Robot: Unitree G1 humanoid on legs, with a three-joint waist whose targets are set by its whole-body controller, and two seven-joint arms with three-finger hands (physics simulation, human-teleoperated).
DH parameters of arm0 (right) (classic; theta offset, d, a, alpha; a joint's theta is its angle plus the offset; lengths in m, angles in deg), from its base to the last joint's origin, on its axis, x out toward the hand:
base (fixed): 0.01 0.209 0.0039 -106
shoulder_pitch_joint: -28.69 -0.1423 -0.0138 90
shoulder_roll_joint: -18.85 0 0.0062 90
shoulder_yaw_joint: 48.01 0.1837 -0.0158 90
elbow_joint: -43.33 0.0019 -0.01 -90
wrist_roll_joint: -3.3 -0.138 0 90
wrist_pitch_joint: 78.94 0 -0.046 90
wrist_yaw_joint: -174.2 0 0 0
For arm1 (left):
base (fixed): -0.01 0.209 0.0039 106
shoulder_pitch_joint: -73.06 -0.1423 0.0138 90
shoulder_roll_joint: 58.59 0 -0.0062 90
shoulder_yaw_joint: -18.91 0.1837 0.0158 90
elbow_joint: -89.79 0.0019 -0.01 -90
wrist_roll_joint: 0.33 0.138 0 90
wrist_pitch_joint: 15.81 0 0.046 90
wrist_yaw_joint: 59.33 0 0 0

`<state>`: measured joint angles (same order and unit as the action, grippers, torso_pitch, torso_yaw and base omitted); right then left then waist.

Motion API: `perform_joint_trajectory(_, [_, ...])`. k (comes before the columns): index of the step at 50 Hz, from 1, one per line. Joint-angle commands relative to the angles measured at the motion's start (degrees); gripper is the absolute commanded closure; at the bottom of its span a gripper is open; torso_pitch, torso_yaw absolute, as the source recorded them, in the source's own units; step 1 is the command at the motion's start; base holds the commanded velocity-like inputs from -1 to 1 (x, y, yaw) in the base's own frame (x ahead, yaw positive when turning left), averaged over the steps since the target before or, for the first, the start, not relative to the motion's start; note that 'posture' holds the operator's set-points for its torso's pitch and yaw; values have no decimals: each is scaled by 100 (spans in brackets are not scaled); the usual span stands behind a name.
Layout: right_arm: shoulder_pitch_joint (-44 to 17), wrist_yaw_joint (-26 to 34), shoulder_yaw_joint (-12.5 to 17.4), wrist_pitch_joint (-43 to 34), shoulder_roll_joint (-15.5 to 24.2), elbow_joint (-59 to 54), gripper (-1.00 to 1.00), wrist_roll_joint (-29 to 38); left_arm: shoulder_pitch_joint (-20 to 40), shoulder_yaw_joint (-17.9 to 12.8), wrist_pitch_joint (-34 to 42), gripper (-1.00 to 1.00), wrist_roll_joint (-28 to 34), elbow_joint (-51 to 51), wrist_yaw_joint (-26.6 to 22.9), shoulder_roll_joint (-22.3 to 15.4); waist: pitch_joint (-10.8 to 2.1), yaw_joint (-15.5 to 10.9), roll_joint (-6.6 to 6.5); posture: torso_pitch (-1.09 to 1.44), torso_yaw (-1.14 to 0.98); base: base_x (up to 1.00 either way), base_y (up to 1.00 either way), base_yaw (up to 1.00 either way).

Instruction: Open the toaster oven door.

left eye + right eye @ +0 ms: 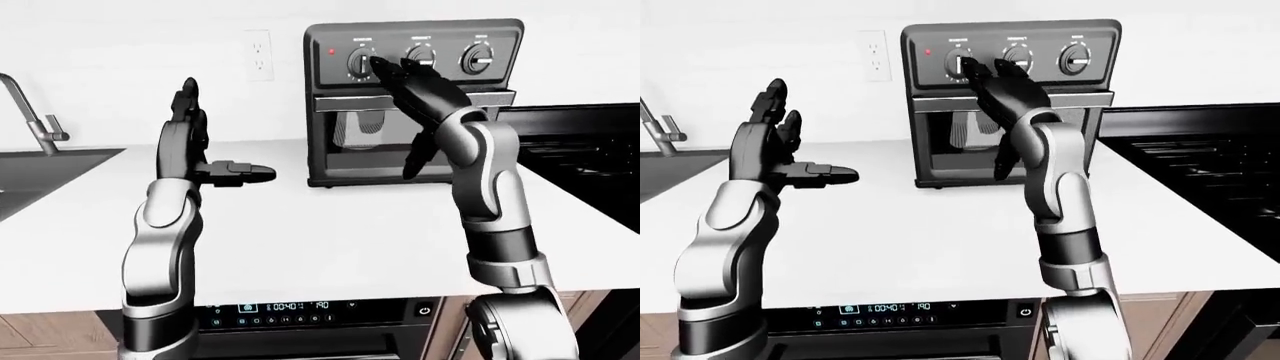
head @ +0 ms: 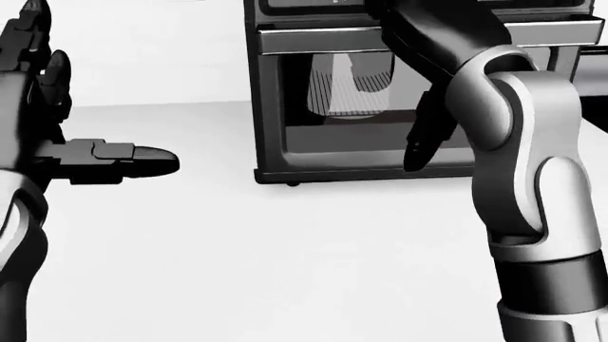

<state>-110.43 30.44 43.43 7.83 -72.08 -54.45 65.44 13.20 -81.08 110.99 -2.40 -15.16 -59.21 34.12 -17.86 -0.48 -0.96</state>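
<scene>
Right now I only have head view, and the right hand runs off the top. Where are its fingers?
Observer: The right hand is up at the oven's control panel, fingertips between the left knob and middle knob, above the handle. I can't tell if they touch.
Operator: Anything right of the oven?
Observer: A black stove, right beside it.
Operator: Far left?
Observer: A sink with a faucet.

Toaster oven door [image 1: 385,139] partly behind right arm [image 1: 480,161]
</scene>
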Motion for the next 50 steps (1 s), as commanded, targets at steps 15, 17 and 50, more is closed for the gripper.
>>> perform_joint_trajectory(15, [-233, -33, 50, 127, 106, -253, -100, 243, 109, -72, -157, -100, -22, -230, 11, -68, -66, 9, -5, -46, 0, 0, 0, 0])
perform_joint_trajectory(17, [-255, 0, 60, 136, 120, -288, -100, 263, 119, -68, -151, -100, -25, -226, 16, -68, -61, 14, -10, -46, 0, 0, 0, 0])
perform_joint_trajectory(50, [-487, -461, 134, 389, 556, -1816, -100, 432, 72, -107, -134, -100, -51, -277, 7, -94, -54, -38, 25, -46, 0, 0, 0, 0])
